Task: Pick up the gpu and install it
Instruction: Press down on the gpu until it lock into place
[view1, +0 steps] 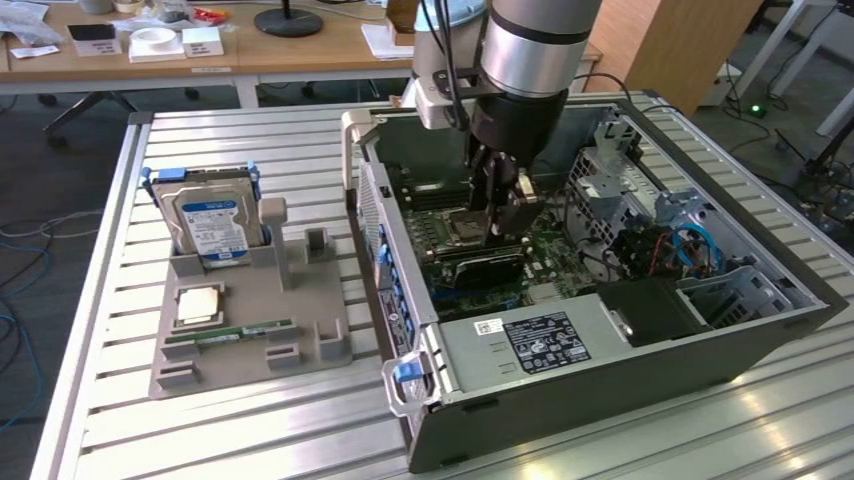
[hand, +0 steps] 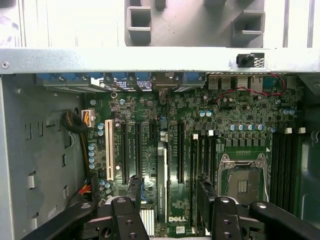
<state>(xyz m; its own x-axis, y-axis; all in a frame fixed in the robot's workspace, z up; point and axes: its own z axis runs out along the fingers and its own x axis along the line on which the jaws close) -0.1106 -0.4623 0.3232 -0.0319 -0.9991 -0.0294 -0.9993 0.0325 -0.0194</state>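
Currently the arm is seen lowered into the open computer case (view1: 747, 330), which lies on its side on the slatted metal desk (view1: 267, 440). The gripper (view1: 505, 228) is held just above the green motherboard (view1: 454, 235), near the middle of the case.

In the wrist view the fingers (hand: 132, 200) are seen spread well apart, and nothing is clamped between them. The gpu (hand: 161, 185) is seen there edge-on as a slim dark strip standing on the motherboard (hand: 240, 115), between the two fingers and touching neither. In the exterior view the gpu (view1: 483, 266) is seen as a dark, flat card directly under the gripper, lying along the board. Whether it is pressed fully home in its slot cannot be told.

Beside the card, long black slots are lined up on either side, with a white slot (hand: 108, 150) further off and the bare processor socket (hand: 242, 182) on the other side.

Towards the exterior view's left, close beside the case, a grey holder (view1: 307, 345) is set on the desk. A silver hard drive (view1: 214, 225) with a blue-and-white label is stood upright in it, a square processor chip (view1: 200, 303) is laid flat in front of that, and a narrow green memory stick (view1: 247, 330) is laid beside the chip.
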